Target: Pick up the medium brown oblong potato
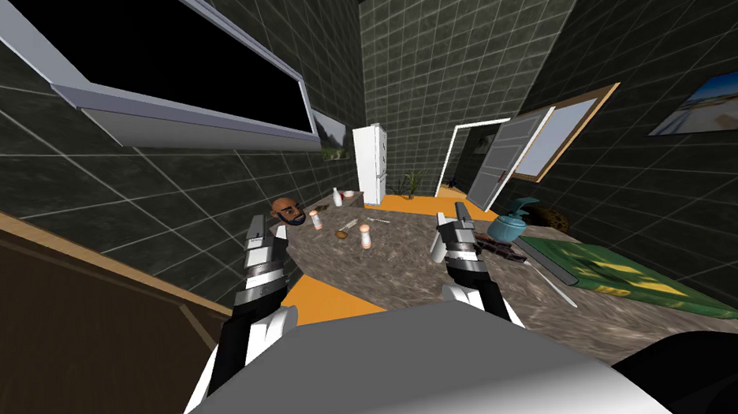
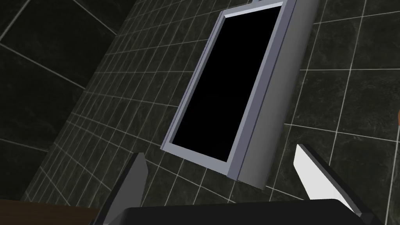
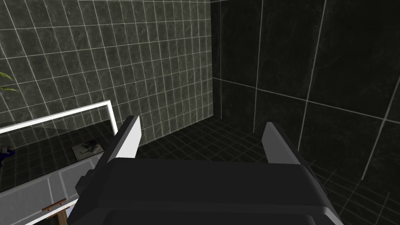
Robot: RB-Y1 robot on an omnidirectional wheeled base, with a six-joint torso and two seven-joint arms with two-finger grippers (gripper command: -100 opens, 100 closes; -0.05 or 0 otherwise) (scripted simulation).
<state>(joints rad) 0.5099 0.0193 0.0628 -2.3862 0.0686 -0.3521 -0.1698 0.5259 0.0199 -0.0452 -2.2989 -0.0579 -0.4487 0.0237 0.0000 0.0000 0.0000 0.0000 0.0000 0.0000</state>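
L fingers (image 2: 309, 168) apart, R fingers (image 3: 129, 137) apart, potato (image 1: 343, 234) on counter (image 1: 398, 272)

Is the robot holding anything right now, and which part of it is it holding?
Nothing is held. The left end effector and the right end effector both stand open, light grey blades apart, with no object between them.

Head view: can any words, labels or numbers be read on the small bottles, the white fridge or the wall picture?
None can be read. The small white bottles, the tall white fridge and the framed blue wall picture show no legible writing; any bottle labels are too small to tell.
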